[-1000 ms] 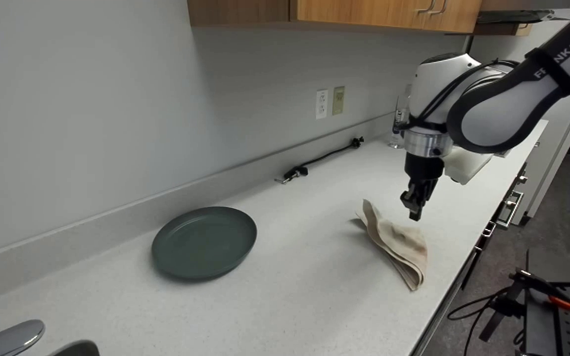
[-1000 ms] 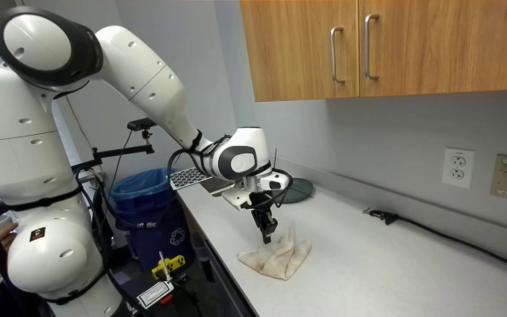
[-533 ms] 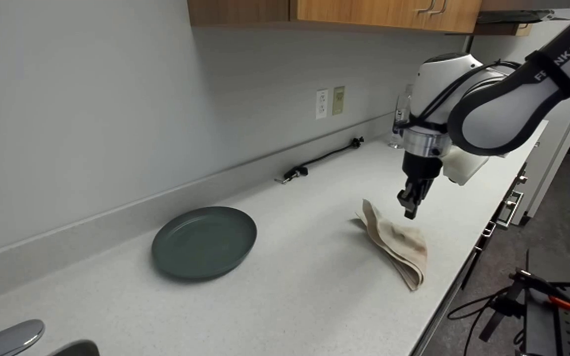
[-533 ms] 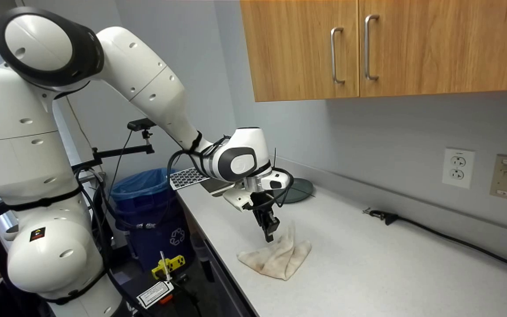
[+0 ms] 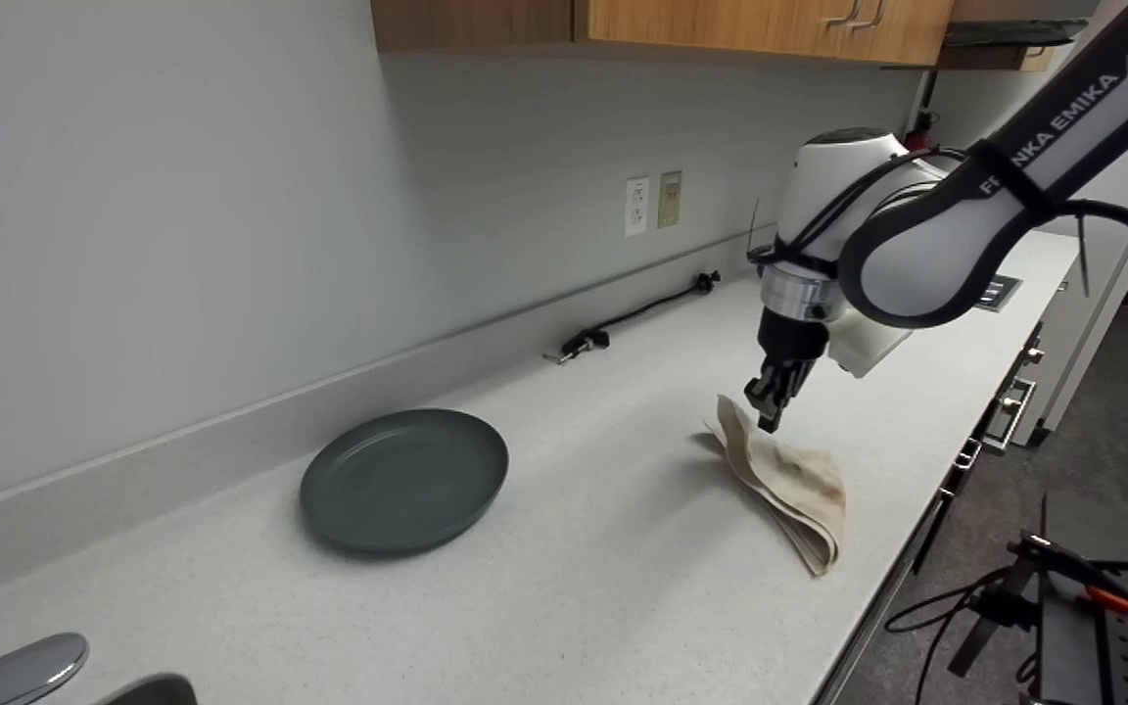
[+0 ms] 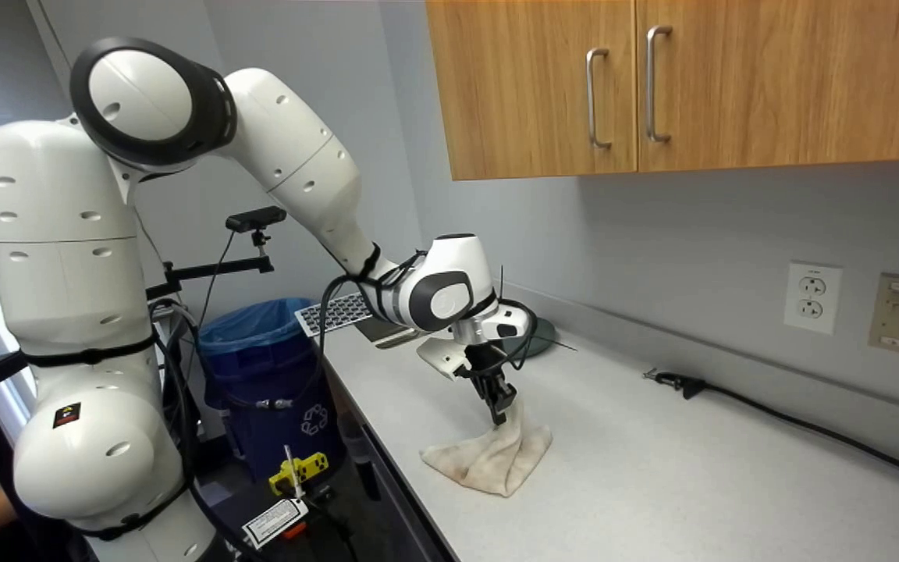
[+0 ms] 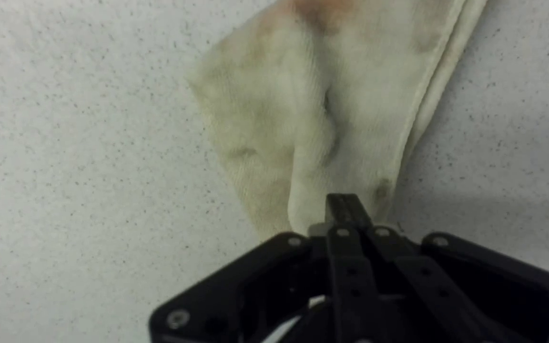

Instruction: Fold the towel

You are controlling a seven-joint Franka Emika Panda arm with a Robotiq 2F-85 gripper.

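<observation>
The towel [image 5: 804, 480] is a beige cloth with brownish stains, lying folded over itself on the counter in both exterior views. One corner stands up toward the wall, and the layers part along one edge. In the wrist view a raised crease runs down the middle of the towel [image 7: 265, 109]. My gripper [image 7: 343, 200] has its fingertips pressed together with no cloth between them. It points downward over the wall-side part of the towel, close to the raised corner, as an exterior view [image 6: 499, 420] also shows. Whether the tips touch the cloth I cannot tell.
A round dark green plate [image 5: 405, 480] rests on the counter near the wall. A black cable with a clamp [image 5: 588, 340] lies along the backsplash. A faucet [image 5: 30, 669] is at the near corner. Wooden cabinets [image 6: 535, 86] hang above the counter, whose front edge runs beside the towel.
My arm has swung across toward the wall, bringing the gripper from the middle of the towel to near its raised corner. The jaws have closed from slightly open and the towel has not moved.
</observation>
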